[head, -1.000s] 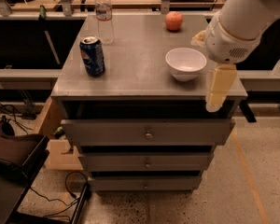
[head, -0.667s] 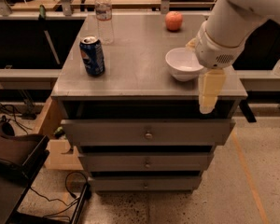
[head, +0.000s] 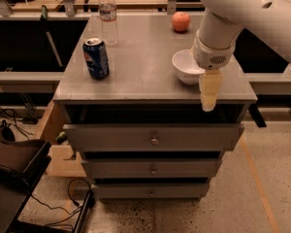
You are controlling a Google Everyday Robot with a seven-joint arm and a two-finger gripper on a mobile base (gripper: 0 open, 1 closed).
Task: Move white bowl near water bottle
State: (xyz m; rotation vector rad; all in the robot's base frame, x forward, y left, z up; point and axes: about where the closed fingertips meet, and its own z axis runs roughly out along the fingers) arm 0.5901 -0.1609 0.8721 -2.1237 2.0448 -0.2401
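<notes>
The robot's pale gripper (head: pixel 208 97) hangs from a bulky white arm (head: pixel 242 13) over the front right edge of a grey metal counter (head: pixel 145 79); it is spread wide open. It overlaps the right rim of the small glossy white bowl (head: pixel 185 66), and contact is unclear. An orange-red apple (head: pixel 181 21) sits behind the bowl. Well apart, at the far left corner, stands the tall clear plastic water bottle (head: pixel 107 16), with a blue soda can (head: pixel 96 58) near it. Three steel drawers (head: pixel 154 141) sit below
</notes>
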